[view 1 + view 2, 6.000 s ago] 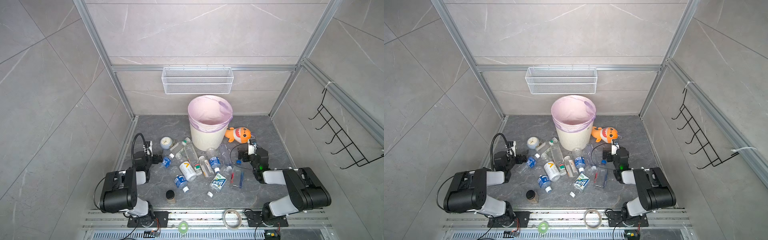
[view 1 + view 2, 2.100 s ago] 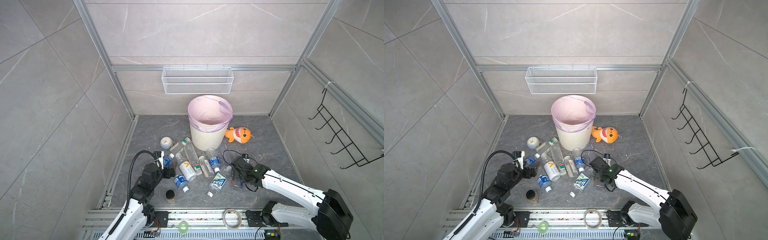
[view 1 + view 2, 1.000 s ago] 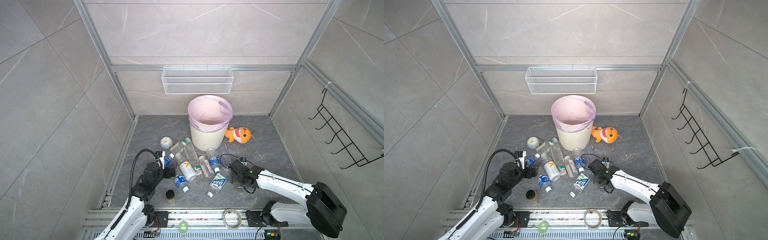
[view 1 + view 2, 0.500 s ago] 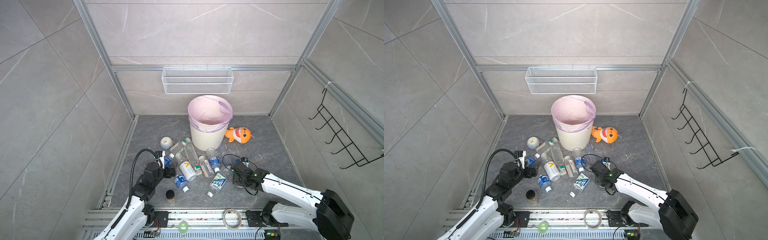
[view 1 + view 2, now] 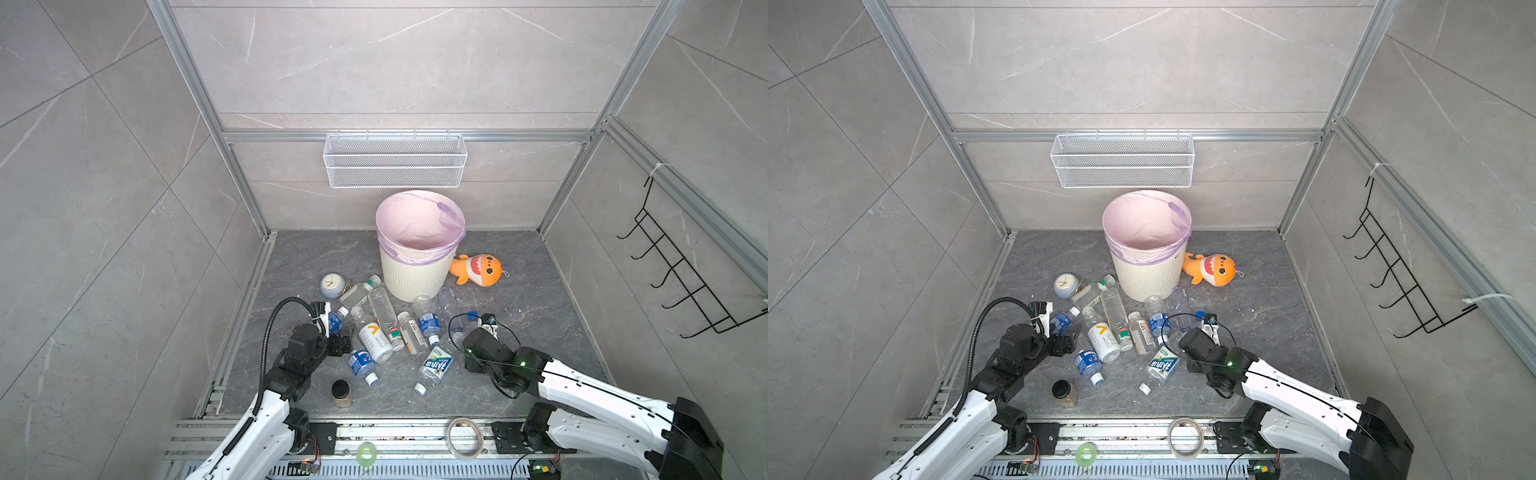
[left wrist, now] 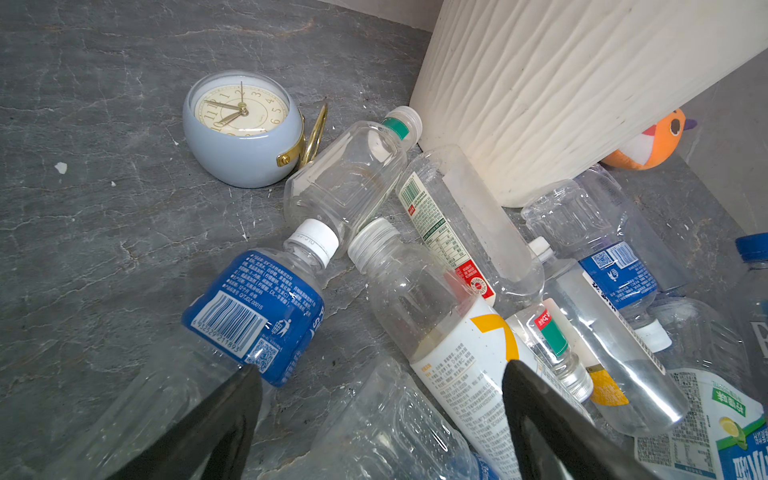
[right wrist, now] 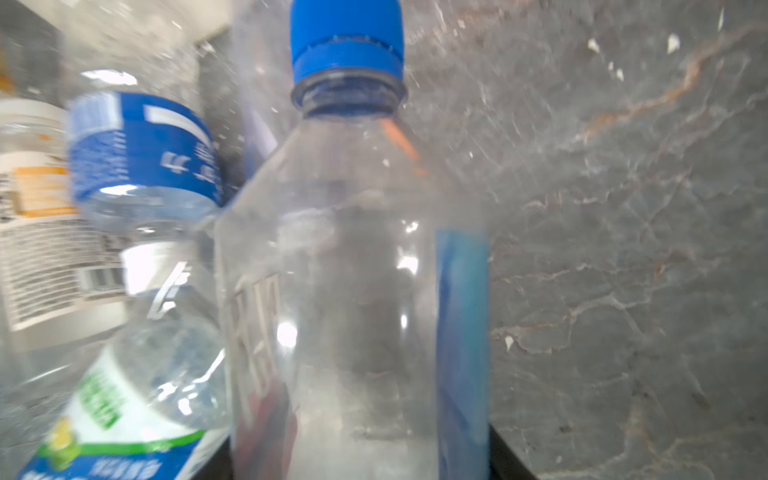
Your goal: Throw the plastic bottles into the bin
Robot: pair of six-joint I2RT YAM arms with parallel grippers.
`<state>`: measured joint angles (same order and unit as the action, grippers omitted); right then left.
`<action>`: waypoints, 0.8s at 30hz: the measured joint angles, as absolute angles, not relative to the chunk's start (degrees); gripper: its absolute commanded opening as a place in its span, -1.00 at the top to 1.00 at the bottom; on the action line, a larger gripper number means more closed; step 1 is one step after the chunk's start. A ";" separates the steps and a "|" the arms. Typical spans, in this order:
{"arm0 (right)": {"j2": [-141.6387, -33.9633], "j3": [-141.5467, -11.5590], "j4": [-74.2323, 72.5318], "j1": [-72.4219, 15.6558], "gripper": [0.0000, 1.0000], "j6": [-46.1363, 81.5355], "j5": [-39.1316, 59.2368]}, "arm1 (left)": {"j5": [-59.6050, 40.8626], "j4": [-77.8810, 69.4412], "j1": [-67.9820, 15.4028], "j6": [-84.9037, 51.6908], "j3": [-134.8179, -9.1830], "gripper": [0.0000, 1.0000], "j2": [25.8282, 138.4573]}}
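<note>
About a dozen plastic bottles (image 5: pixel 376 338) are lying scattered on the grey worktop (image 5: pixel 540 299), clustered at the 6 o'clock side of the bin (image 5: pixel 409 278). The bin is standing upright with its pale pink liner folded over the rim. Several bottles are touching or overlapping one another, and the nearest ones are lying close against the bin base. The left end effector (image 6: pixel 380 370) is sitting at 9 o'clock of the cluster with its jaws spread wide and clamping nothing; a blue-labelled bottle (image 6: pixel 257 311) is lying just beside one fingertip. The right end effector (image 7: pixel 357 461) is sitting at 3 o'clock of the cluster, its jaws pressing against both sides of a blue-capped bottle (image 7: pixel 349 257), whose cap is pointing away from the wrist. An alarm clock (image 5: pixel 332 285) is resting at 10 o'clock of the cluster, and an orange plush toy (image 5: pixel 478 270) is lying at 3 o'clock of the bin.
</note>
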<state>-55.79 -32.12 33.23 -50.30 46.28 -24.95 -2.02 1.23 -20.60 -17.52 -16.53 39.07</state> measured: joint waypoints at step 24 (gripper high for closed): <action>-47.42 -37.65 25.17 -70.32 -0.13 34.30 -45.52 | -2.02 1.21 -20.60 -17.52 -16.53 -0.85 39.38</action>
